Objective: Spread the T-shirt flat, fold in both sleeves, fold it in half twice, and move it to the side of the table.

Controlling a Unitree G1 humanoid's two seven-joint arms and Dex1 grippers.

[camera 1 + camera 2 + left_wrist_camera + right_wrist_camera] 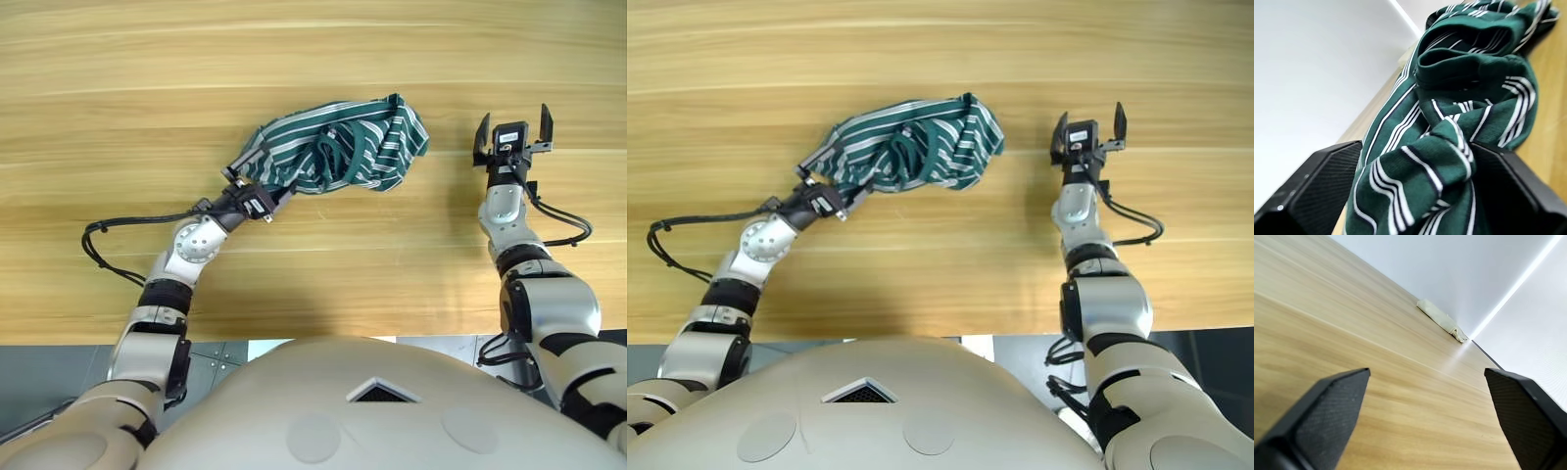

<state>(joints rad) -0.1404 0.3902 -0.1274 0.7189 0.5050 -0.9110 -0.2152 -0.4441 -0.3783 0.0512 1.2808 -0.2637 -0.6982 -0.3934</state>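
The green T-shirt (pixel 343 145) with white stripes lies crumpled in a heap on the wooden table (pixel 313 59). My left gripper (pixel 253 193) is at the heap's near-left end. In the left wrist view its two black fingers (pixel 1317 191) stand wide apart, and a bunched fold of the T-shirt (pixel 1449 122) fills the gap between them. My right gripper (pixel 512 132) is over bare wood a short way right of the shirt, open, apart from it. The right wrist view shows its fingers (pixel 1327 416) spread with nothing between them.
Bare wood stretches beyond, left of and in front of the shirt. The table's near edge (pixel 294 340) runs just ahead of my torso. Black cables (pixel 108 245) loop beside both forearms. A pale flat object (pixel 1442 318) lies far off at the table's end.
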